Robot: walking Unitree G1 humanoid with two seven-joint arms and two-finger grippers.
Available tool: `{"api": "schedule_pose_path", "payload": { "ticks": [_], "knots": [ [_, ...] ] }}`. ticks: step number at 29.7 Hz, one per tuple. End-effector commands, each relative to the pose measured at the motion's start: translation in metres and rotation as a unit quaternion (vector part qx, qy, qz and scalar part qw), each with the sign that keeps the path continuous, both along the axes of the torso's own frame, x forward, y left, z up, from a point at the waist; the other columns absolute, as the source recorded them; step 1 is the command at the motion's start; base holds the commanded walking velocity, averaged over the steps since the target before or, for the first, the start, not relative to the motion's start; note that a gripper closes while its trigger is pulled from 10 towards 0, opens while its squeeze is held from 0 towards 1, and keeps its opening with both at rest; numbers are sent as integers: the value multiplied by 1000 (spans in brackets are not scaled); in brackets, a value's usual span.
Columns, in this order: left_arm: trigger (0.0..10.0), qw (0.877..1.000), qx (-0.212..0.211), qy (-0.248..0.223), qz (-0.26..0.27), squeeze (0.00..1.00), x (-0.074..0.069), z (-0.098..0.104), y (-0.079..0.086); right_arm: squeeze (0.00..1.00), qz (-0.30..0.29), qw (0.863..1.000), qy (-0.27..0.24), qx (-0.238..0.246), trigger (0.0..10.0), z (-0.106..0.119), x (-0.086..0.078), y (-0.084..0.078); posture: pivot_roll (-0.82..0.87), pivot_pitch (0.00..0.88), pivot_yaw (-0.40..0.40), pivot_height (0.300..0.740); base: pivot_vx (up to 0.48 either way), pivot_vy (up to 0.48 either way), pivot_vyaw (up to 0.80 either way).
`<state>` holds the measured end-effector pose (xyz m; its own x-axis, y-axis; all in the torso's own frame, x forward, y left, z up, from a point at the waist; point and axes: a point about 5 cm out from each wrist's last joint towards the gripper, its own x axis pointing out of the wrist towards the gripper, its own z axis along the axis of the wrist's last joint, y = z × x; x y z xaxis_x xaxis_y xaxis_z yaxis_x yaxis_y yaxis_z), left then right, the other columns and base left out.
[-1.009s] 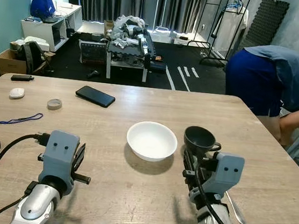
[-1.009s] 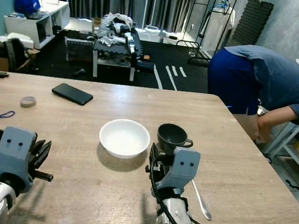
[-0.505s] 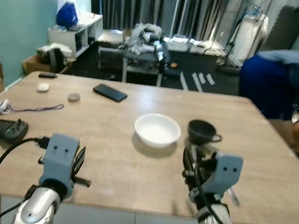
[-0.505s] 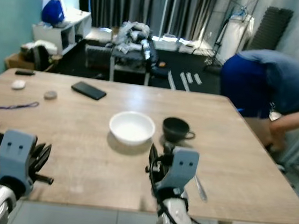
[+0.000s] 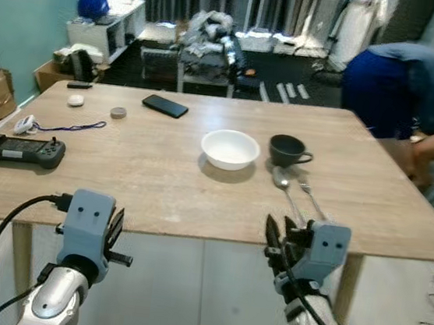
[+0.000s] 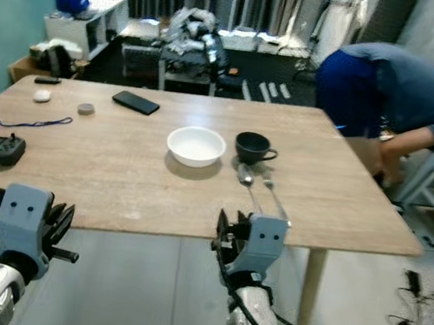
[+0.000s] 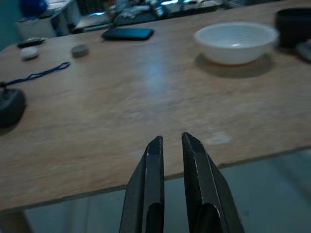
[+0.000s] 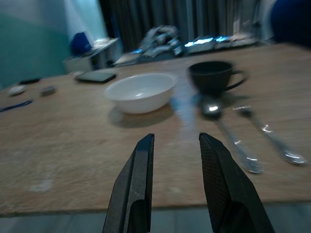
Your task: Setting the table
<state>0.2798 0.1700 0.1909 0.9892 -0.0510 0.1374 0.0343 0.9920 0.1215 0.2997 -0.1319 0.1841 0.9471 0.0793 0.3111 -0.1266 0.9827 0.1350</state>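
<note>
A white bowl [image 5: 230,148] sits near the middle of the wooden table [image 5: 152,182]. Just right of it stands a black cup [image 5: 287,149]. A spoon [image 5: 282,179] and a fork [image 5: 312,199] lie side by side in front of the cup, towards me. Both grippers are held low, short of the table's near edge. My left gripper [image 7: 170,140] has its fingers almost together and holds nothing. My right gripper [image 8: 176,137] is open and empty, pointing at the bowl [image 8: 141,91], cup [image 8: 214,77] and spoon [image 8: 228,131].
A game controller [image 5: 14,150], a blue cord [image 5: 68,124], a black phone [image 5: 165,106] and two small round items lie on the table's left half. A person [image 5: 414,83] bends over beyond the right end. Bare floor lies under the near edge; clutter fills the room behind.
The camera has backed away from the table, so the whole top and its near edge now show. The spoon and fork have come more fully into view. Both grippers keep the same pose.
</note>
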Motion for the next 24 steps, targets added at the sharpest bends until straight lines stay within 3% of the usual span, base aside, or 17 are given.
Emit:
{"api": "schedule_pose_path", "payload": {
  "ticks": [1, 6, 15, 20, 24],
  "knots": [
    [10000, 1000, 3, 5, 6, 0, -1, -3, 4, 0, 10, 1000, 6, 3, 10000, -3, -1, 7, 68, 103, 62, 740, 0, 0, 0],
    [10000, 1000, 2, 5, 4, 0, -1, -3, 4, 0, 10, 1000, 7, 2, 10000, -3, -1, 7, 68, 103, 63, 740, 0, 0, 0],
    [10000, 1000, 15, 17, -1, 0, 0, -8, 3, 0, -5, 999, 33, 4, 10000, -11, 2, 2, 69, 102, 63, 740, 0, 0, -757],
    [10000, 995, 8, 93, -28, 0, 1, -40, 5, 0, -31, 994, 95, -34, 10000, -43, 4, -14, 66, 101, 62, 740, 0, 0, -800],
    [10000, 985, 15, 173, -3, 0, -5, -87, 27, 0, -29, 980, 177, -82, 10000, -89, -1, -31, 59, 102, 60, 740, 0, 0, -800]
  ]
}}
